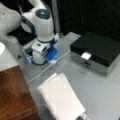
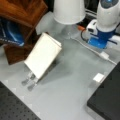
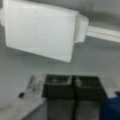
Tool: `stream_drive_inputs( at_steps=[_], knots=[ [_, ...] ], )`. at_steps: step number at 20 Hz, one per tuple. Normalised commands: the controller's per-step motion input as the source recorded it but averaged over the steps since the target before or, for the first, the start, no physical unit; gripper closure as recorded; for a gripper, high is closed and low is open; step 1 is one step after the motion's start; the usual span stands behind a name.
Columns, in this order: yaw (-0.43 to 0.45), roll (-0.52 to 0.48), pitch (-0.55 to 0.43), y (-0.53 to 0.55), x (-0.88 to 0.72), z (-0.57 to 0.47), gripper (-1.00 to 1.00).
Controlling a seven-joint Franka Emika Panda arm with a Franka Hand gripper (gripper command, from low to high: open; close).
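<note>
- Gripper [image 3: 73, 86] down low over the grey desk [image 1: 82, 80], hanging under the white arm [image 1: 41, 22] at a front view's upper left.
- Fingers [image 3: 58, 87] pressed together in the wrist view: two dark pads side by side, only a thin seam between them, nothing clamped.
- Just ahead of the fingertips in the wrist view, a white connector block [image 3: 42, 32], apart from the pads, not touched.
- White cable [image 3: 105, 33] running off that block to the wrist view's right.
- Same connector block in both front views [image 1: 52, 62] [image 2: 104, 55], lying on the desk just beside the blue mount [image 1: 51, 53] on the arm's end, with the cable trailing across the desk [image 1: 37, 75].
- Fingertips themselves hard to make out in both front views, tucked under the white and blue housing.
- White spiral notebook [image 1: 61, 97] well apart from the gripper, propped at a tilt, shiny feet at its lower end [image 2: 30, 80].
- Black box [image 1: 97, 47] with a silvery front at a front view's right, a small white tag [image 1: 86, 55] on its near edge.
- Brown wooden piece [image 1: 15, 92] at a front view's lower left.
- White cone-shaped object [image 2: 68, 11] at a front view's top, near the arm.
</note>
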Motion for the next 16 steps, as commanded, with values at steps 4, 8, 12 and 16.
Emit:
stream_drive_inputs(
  at_steps=[4, 8, 12, 16],
  knots=[
    [0.061, 0.08, -0.247, -0.03, -0.25, -0.28, 1.0],
    [0.071, 0.104, -0.273, -0.07, -0.24, -0.3, 1.0],
    [0.067, 0.113, -0.271, -0.09, -0.28, -0.24, 1.0],
    [0.043, 0.119, -0.278, -0.1, -0.3, -0.22, 1.0]
  ],
)
